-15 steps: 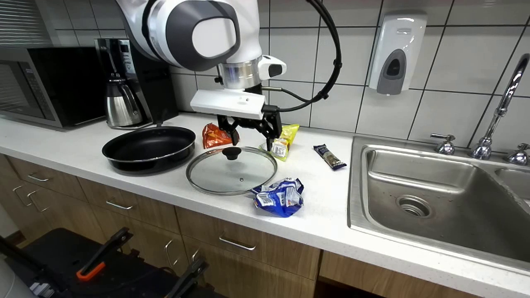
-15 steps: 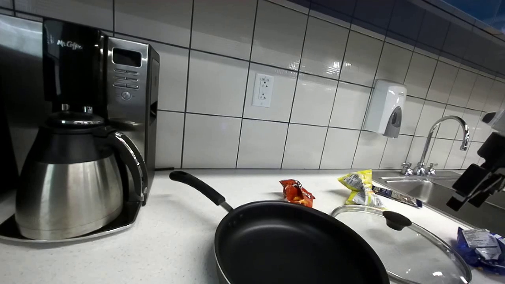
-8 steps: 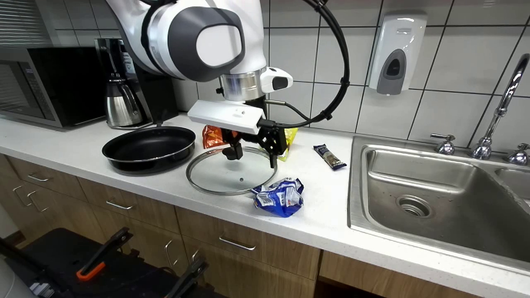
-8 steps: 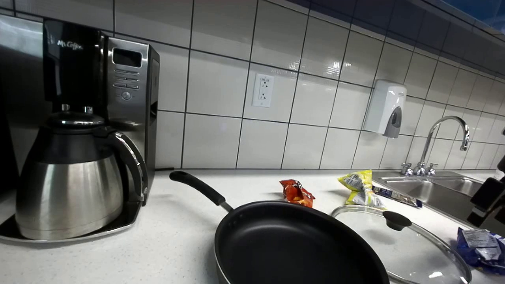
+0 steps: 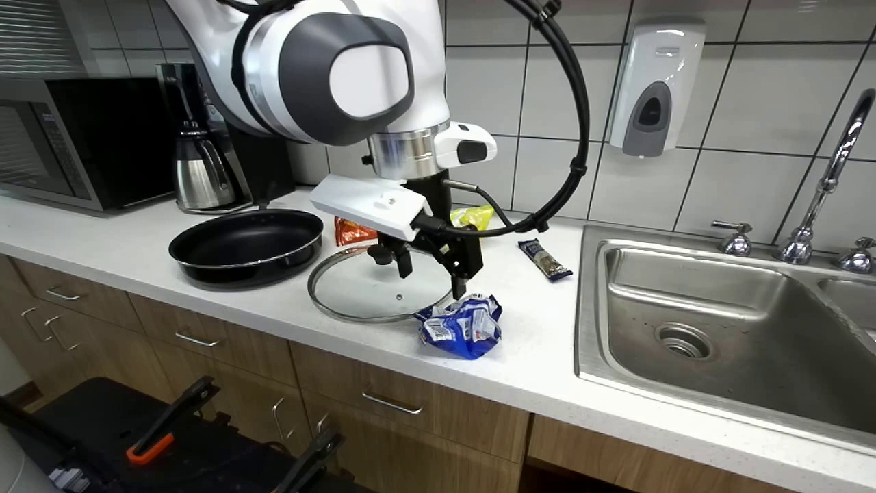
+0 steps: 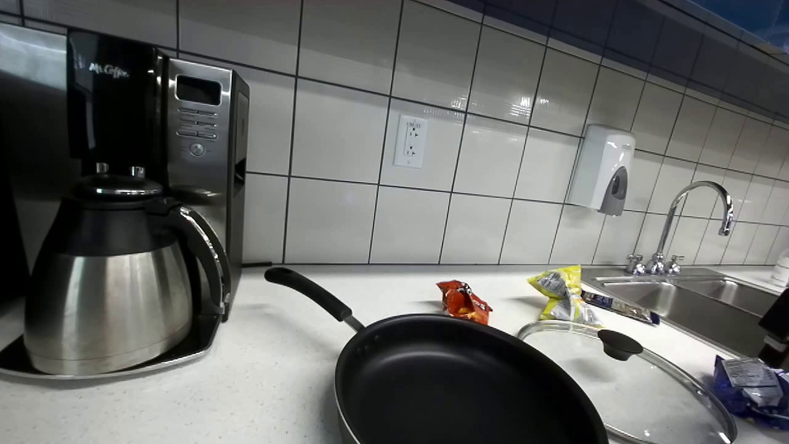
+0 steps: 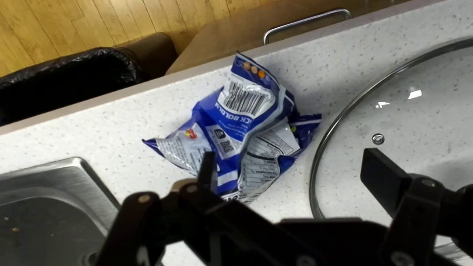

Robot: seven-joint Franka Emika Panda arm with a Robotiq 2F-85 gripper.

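The speckled desk (image 7: pixel 129 136) supports a crumpled blue bag (image 7: pixel 231 136) beside a glass lid (image 5: pixel 373 287); above them, the fingers (image 7: pixel 384 181) stand wide apart, gripping nothing.

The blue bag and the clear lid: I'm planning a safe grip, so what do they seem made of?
Blue bag: probably thin, glossy printed plastic film, going by its sharp creases and sheen. Clear lid: see-through with bright reflections, likely glass, perhaps plastic; its shiny grey rim suggests polished metal.
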